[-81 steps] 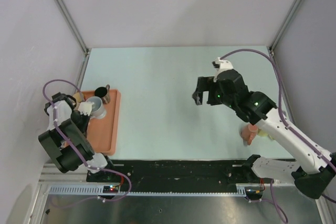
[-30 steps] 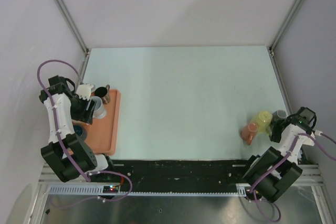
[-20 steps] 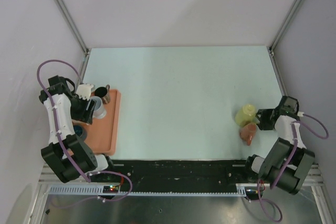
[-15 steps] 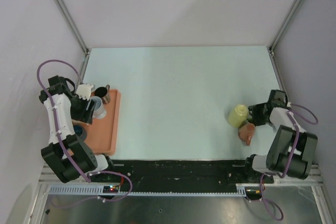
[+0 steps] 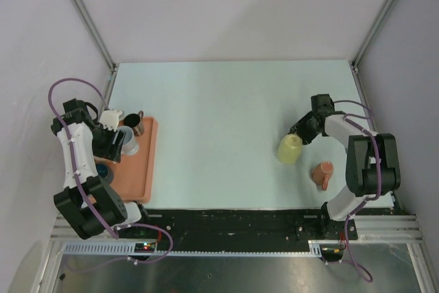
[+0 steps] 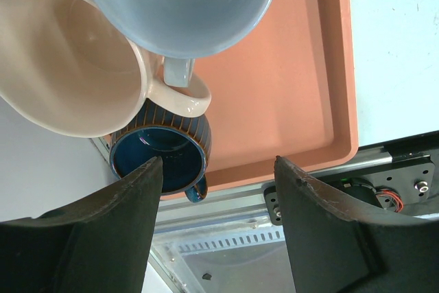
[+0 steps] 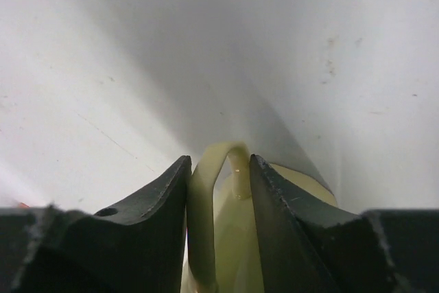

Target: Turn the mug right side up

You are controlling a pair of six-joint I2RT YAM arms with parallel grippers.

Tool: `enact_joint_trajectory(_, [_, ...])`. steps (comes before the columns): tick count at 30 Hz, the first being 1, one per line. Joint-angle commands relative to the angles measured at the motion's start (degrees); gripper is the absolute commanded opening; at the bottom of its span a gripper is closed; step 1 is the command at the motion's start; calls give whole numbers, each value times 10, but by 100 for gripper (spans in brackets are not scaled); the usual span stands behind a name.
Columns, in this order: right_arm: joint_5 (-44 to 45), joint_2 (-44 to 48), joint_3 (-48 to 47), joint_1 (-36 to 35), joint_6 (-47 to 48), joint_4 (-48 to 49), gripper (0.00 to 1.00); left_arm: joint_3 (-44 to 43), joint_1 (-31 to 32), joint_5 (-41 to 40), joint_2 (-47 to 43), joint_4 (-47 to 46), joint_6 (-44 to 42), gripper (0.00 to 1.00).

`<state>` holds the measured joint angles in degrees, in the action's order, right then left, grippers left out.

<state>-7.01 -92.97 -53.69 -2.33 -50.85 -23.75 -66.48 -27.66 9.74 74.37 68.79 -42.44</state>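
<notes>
Toward 4 o'clock on the worktop sits the yellow mug, with the right gripper on its 1 o'clock side. The mug therefore lies at about 7 o'clock from the gripper, its long axis running along that same 1-to-7 line in the overhead view. No mouth shows from above, only smooth yellow wall, which suggests the opening faces down or away; whether the mug rests on the worktop or hangs just off it cannot be told. The right wrist view shows the pale loop of the handle standing between the two dark fingers and filling the gap from one to the other, so the gripper is narrowed to about the handle's width and appears to have hold of the mug by it. Because the hold is off to one side of the body, the coming turn probably depends on rolling the wrist to swing the body round the handle, and a thin loop pinched this way may let the mug pivot. A salmon mug lies near, at about 4 o'clock from the yellow one, apart from it yet close enough to be clipped by a wide swing. The left gripper hangs well apart at 9 o'clock, over the orange tray, spread wide with nothing between its fingers; a cream mug, a grey-blue cup and a dark blue cup crowd beneath it. The right arm is plainly the nearer — the job looks to be its alone.
</notes>
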Motion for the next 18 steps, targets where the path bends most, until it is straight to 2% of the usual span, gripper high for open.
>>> enact_joint_trajectory(1, [-19,-27,-25,-11,14,-13,40,-15,4,8,-10,6,0,70])
enact_joint_trajectory(4, [-32,-32,-29,-17,29,-15,25,-14,3,7,-10,6,0,70])
enact_joint_trajectory(6, [-43,-31,-31,-23,45,-15,9,-14,3,8,-9,6,2,69])
enact_joint_trajectory(7, [-52,-30,-34,-25,57,-16,5,-14,4,9,-10,6,2,69])
enact_joint_trajectory(13, [-109,15,-51,-79,123,26,0,-43,23,9,-13,18,17,70])
enact_joint_trajectory(18, [-132,76,-51,-150,129,74,0,-125,41,77,-12,57,43,71])
